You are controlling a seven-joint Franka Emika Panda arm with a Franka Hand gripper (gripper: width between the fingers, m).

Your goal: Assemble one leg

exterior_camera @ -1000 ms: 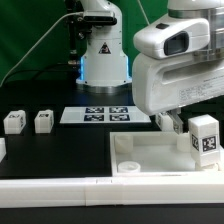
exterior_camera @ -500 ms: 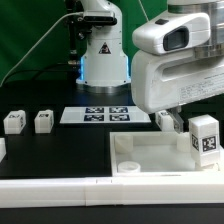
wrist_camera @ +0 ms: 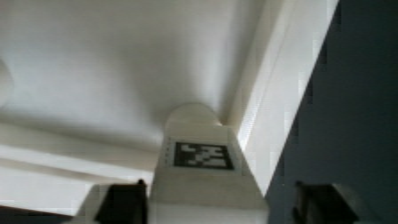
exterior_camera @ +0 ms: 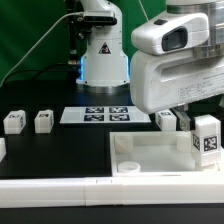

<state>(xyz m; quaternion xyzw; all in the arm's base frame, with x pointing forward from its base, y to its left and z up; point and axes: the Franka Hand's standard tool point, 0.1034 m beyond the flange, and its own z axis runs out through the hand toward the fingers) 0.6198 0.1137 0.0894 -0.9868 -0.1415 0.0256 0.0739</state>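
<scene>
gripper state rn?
Gripper: jaws straddle the leg, one on each side; whether they actually clamp it cannot be told.

arm (exterior_camera: 170, 60): glossy white shell | grey oval inset | base (exterior_camera: 100, 50): white, triangle sticker

Black table (exterior_camera: 50, 150), green wall (exterior_camera: 25, 40) behind

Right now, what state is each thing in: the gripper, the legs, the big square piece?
gripper: closing on the leg.
the leg: upright, standing on the square piece's corner on the exterior view's right; seating not discernible.
square piece: flat on the table, open side up.
far-left leg: loose on the table.
leg beside it: loose on the table.
fourth leg: on the table, partly hidden.
</scene>
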